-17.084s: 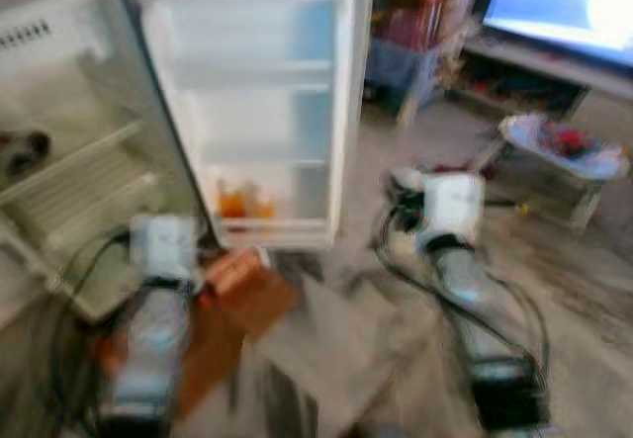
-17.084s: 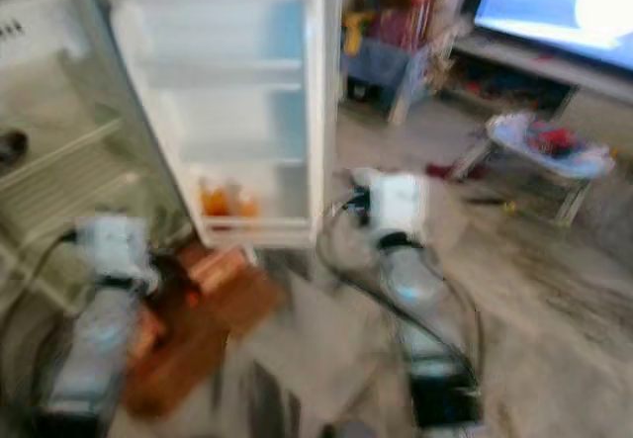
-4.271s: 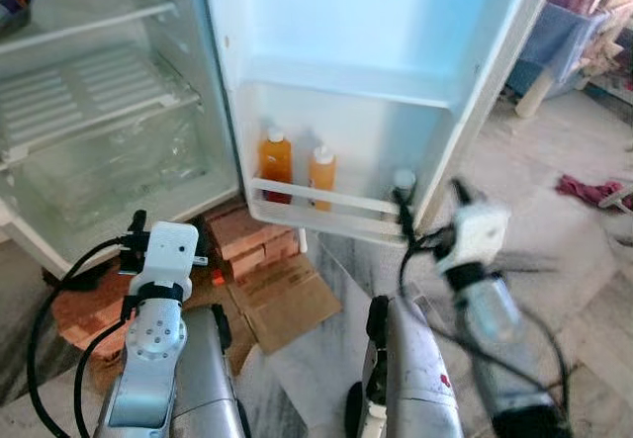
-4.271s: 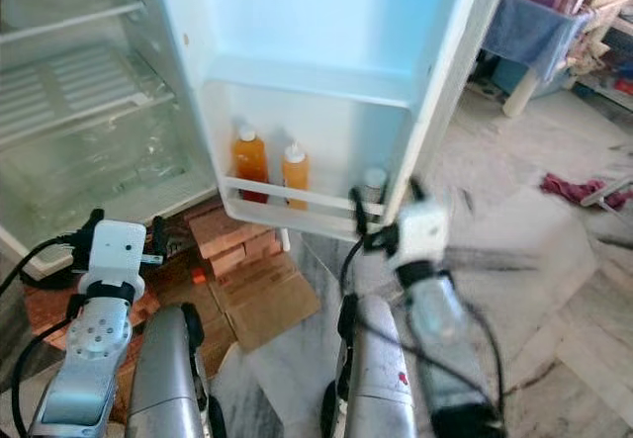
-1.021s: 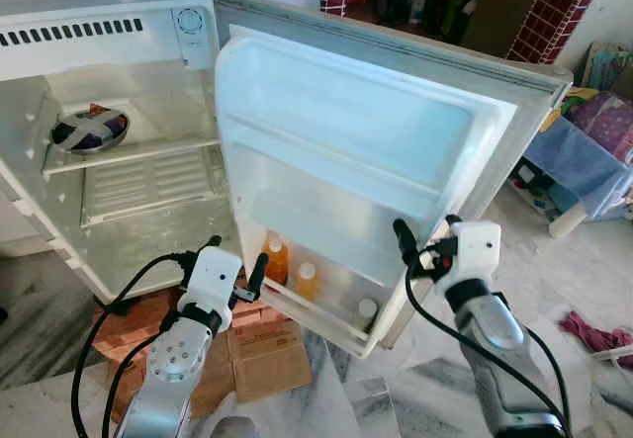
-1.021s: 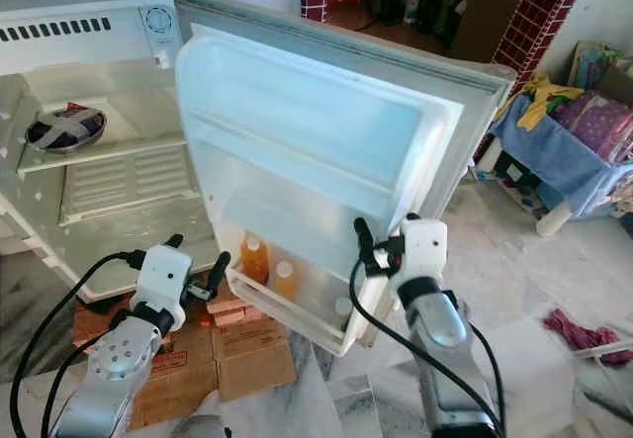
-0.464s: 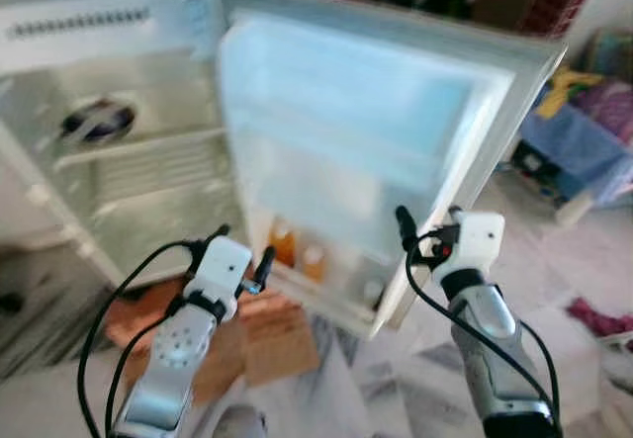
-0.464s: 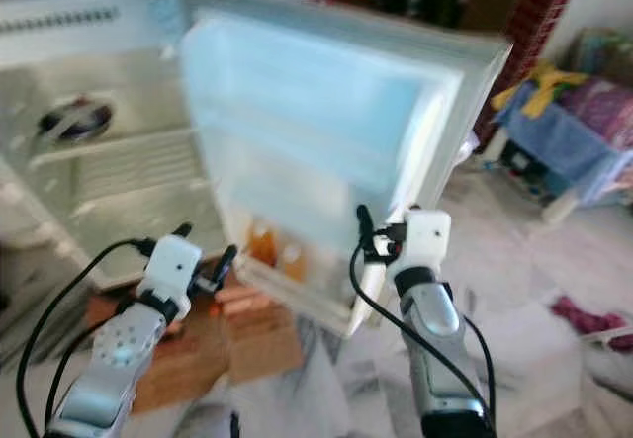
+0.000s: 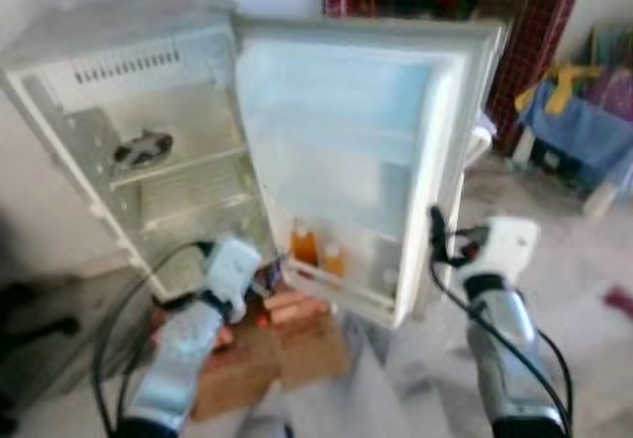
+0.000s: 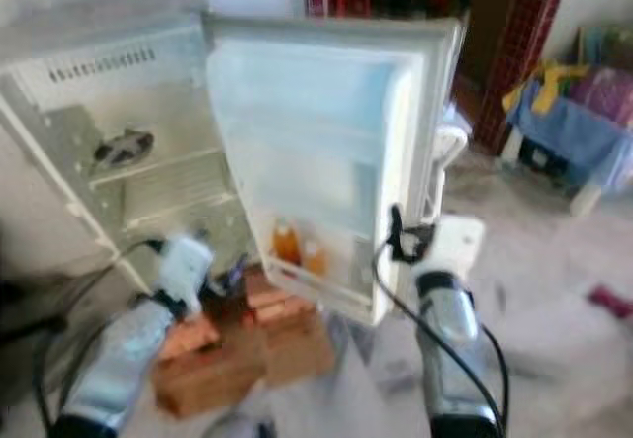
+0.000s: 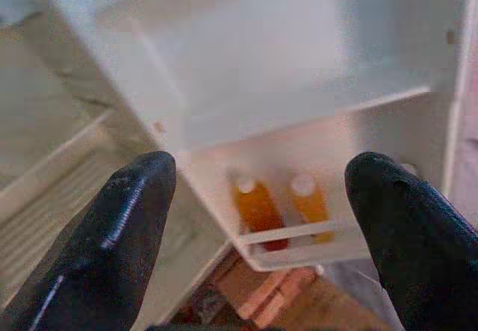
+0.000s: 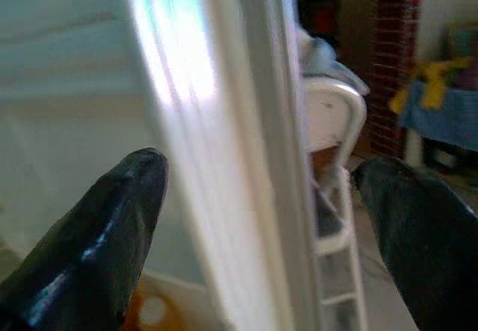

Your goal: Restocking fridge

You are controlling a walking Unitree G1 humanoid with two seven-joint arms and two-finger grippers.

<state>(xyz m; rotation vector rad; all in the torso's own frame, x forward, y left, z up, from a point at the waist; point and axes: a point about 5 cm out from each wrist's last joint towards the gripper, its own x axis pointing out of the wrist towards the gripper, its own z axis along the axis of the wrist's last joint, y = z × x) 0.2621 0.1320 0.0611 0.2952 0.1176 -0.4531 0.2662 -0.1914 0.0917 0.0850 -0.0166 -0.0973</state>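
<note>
Our right claw (image 12: 261, 219) faces the door (image 9: 356, 141) edge, spread; our left claw (image 11: 258, 219) hangs spread, empty. Two bottles (image 9: 316, 250) sit in the door rack; the fridge (image 9: 148, 112) shelves look mostly bare.

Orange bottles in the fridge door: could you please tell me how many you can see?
2. A darker orange bottle and a lighter orange bottle stand side by side on the lowest shelf of the open fridge door. Blur may hide others.

floor: pale marble (image 9: 584, 359) | doorway: red tile (image 9: 539, 23) | right: blue-draped table (image 9: 579, 127) | cardboard (image 9: 297, 354)
</note>
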